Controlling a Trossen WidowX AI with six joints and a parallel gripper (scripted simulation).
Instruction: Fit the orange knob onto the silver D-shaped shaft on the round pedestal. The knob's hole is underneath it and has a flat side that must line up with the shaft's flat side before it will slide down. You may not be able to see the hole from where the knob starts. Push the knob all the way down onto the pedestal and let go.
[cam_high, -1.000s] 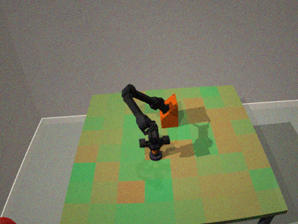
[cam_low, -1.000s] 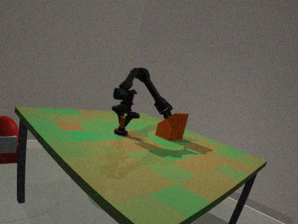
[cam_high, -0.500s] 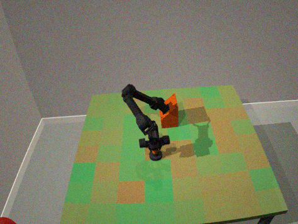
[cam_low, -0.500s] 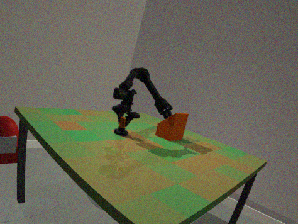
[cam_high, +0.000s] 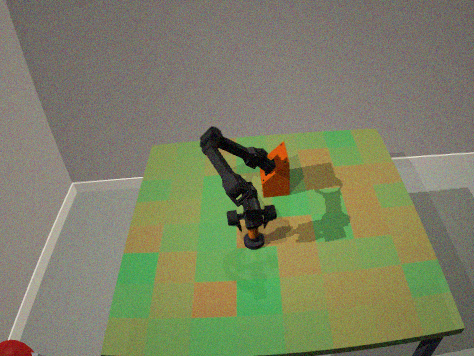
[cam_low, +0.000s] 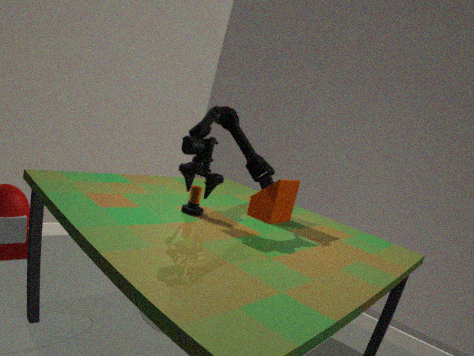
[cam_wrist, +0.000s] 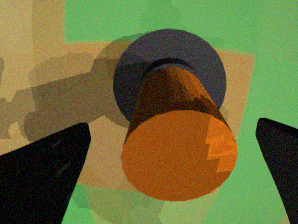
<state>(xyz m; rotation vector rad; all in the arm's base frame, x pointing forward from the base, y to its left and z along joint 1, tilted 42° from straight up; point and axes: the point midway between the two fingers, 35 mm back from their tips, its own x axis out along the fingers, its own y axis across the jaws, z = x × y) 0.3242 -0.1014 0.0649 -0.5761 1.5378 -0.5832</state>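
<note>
Wrist view: orange knob (cam_wrist: 178, 143) stands upright on the dark round pedestal (cam_wrist: 200, 56), its flat top facing the lens, centred btwn the two black fingers. Fingers spread wide, clear gap each side of knob, nothing pinched. Shaft not visible, hidden under knob.

Top view: claw (cam_high: 251, 216) hangs directly above knob (cam_high: 253, 233), which sits on pedestal (cam_high: 254, 243) near centre of the green/tan checkered table (cam_high: 350, 280). Arm (cam_high: 225, 170) reaches fwd from an orange wedge-shaped block (cam_high: 276, 175) at its base, toward centre of table. Arm shadow falls to the right on table.

Exterior view: claw (cam_low: 201, 182) straddles upper part of knob (cam_low: 196, 193), fingertips either side, not touching as far as can be seen. Pedestal (cam_low: 192, 210) flat on table (cam_low: 300, 280). Red object (cam_low: 11, 220) on floor at far left, beside table leg.
</note>
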